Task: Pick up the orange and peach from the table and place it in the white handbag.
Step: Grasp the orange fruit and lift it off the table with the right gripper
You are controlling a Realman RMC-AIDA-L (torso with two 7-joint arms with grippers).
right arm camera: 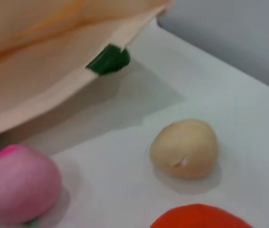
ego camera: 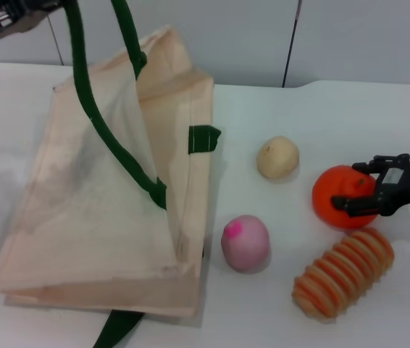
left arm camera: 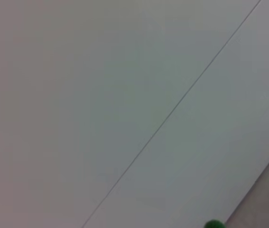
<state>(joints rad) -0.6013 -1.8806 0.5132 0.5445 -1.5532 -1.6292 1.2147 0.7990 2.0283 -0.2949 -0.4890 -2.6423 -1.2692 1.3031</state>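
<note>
With your right gripper [ego camera: 358, 187] already at the orange [ego camera: 339, 194], fingers spread around its near side, it is the nearer arm.

Right gripper [ego camera: 355, 187] fingers apart, low.

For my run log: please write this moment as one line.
right gripper: open around orange | peach: on table | white handbag: handle lifted
</note>
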